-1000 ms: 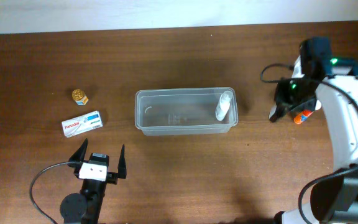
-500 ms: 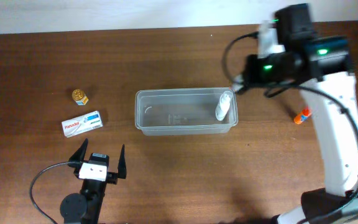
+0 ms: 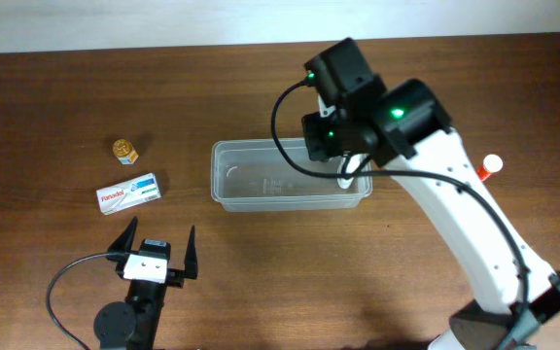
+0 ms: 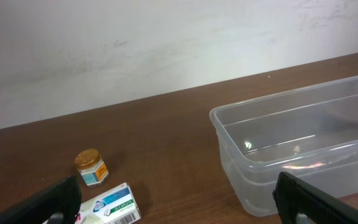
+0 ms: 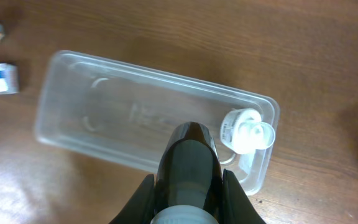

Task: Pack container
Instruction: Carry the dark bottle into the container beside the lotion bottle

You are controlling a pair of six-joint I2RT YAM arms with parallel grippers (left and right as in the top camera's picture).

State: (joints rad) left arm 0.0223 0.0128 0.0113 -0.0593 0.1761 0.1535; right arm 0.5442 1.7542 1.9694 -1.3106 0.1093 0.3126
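The container [image 3: 229, 190] is a clear plastic tub at the table's middle; it also shows in the left wrist view [image 4: 229, 134] and the right wrist view [image 5: 61, 99]. A white bottle [image 5: 247, 129] stands in its right end. My right gripper [image 5: 189, 183] is shut on a dark, glossy bottle [image 5: 188, 152] and holds it above the tub's near wall, left of the white bottle. In the overhead view the arm hides those jaws. My left gripper [image 3: 154, 248] is open and empty near the front edge, well left of the tub.
A small gold-lidded jar [image 3: 124, 150] and a white medicine box [image 3: 129, 192] lie left of the tub, apart from it. An orange tube with a white cap [image 3: 489, 165] lies on the table at the right.
My right arm has swung from the right side of the table leftward to above the tub. The left arm has not moved.
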